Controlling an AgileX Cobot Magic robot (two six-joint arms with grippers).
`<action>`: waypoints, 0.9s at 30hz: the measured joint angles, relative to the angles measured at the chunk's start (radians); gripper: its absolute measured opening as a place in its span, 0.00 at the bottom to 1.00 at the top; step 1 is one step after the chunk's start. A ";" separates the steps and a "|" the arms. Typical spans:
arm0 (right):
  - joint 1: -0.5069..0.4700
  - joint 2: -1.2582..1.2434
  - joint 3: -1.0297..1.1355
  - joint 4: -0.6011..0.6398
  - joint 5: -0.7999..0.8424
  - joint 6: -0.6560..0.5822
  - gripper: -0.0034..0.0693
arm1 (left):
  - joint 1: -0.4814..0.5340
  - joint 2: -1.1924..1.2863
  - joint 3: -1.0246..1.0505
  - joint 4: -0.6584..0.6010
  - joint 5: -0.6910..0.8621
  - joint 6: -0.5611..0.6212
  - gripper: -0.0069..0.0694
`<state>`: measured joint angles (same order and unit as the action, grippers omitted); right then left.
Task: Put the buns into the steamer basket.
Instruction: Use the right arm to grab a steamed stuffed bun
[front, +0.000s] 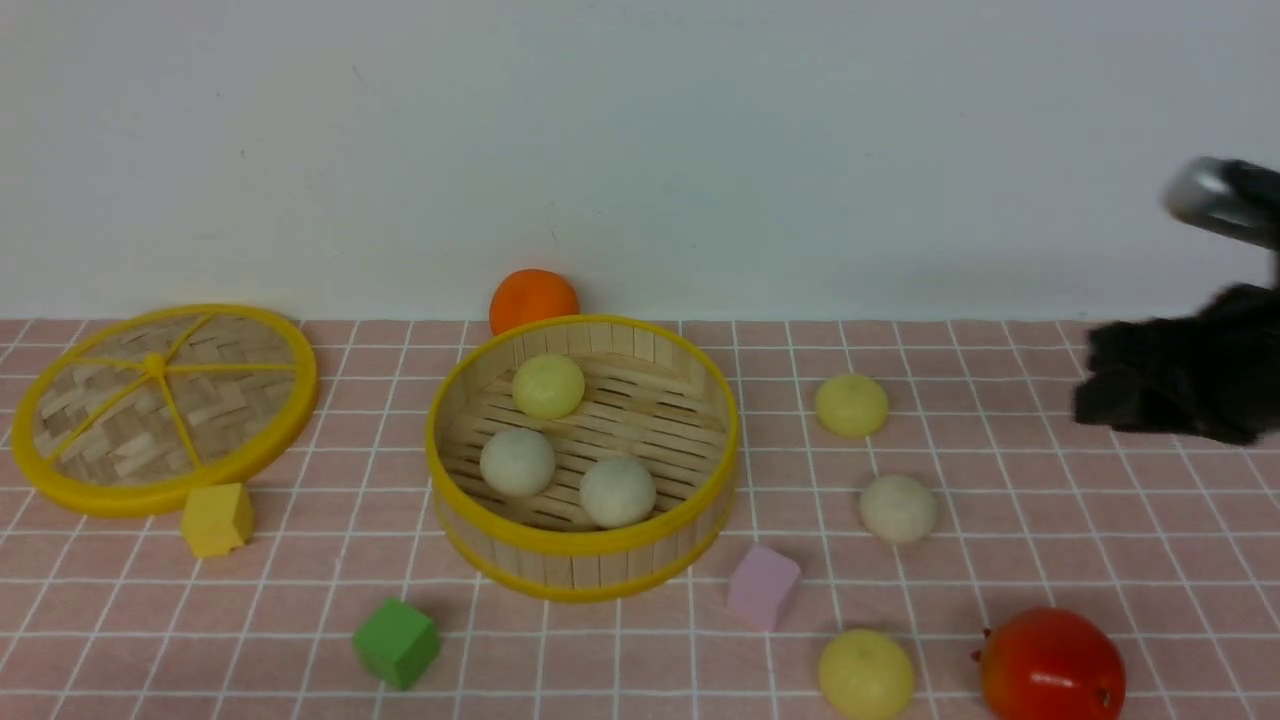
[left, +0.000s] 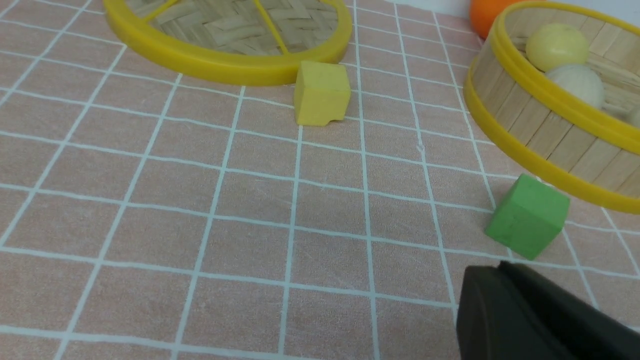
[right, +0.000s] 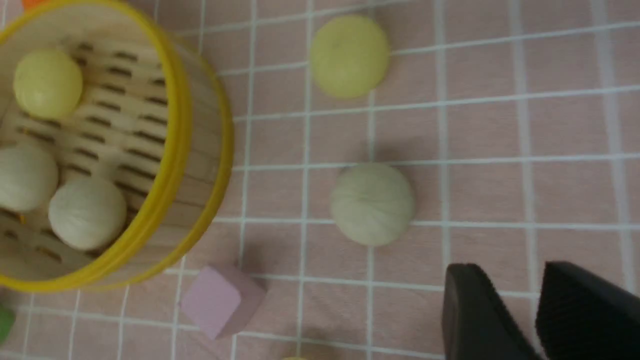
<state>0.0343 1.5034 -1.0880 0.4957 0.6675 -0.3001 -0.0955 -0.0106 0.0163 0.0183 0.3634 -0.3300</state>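
Inside the round, deep bamboo-slat steamer basket with yellow rims, mid-table: three small, smooth, dome-shaped buns, namely a pale yellow bun at 12 o'clock of the floor, an off-white bun at 8, and a second off-white bun at 5. Outside it, three more on the pink gridded cloth: far yellow bun at 2 o'clock of the basket, loose off-white bun at 3, near yellow bun at 5, just beside a glossy red fruit. Lilac cube near the basket wall at 5 o'clock; bright orange ball at 12; flat woven lid with yellow rim at 9. Right gripper: black fingers close together, a narrow slot between them, nothing held, near the loose off-white bun. Left gripper: one dark edge visible; fingers nearly closed. Hazards, as judged: the slot looks too narrow for a bun unless widened; a smooth dome may squirt from the pads and roll; a low carry could clip the yellow rim or nudge the lilac cube; a bun dropped onto the seated buns could bounce out.
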 joint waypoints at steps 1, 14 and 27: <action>0.011 0.019 -0.009 -0.005 0.005 0.006 0.38 | 0.000 0.000 0.000 0.000 0.000 0.000 0.16; 0.280 0.439 -0.435 -0.543 0.258 0.515 0.46 | 0.000 0.000 0.000 0.000 0.000 0.000 0.18; 0.281 0.521 -0.448 -0.455 0.249 0.508 0.46 | 0.000 -0.001 0.000 0.000 0.000 0.000 0.20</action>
<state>0.3155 2.0247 -1.5358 0.0406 0.9167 0.2079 -0.0955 -0.0114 0.0163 0.0183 0.3634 -0.3300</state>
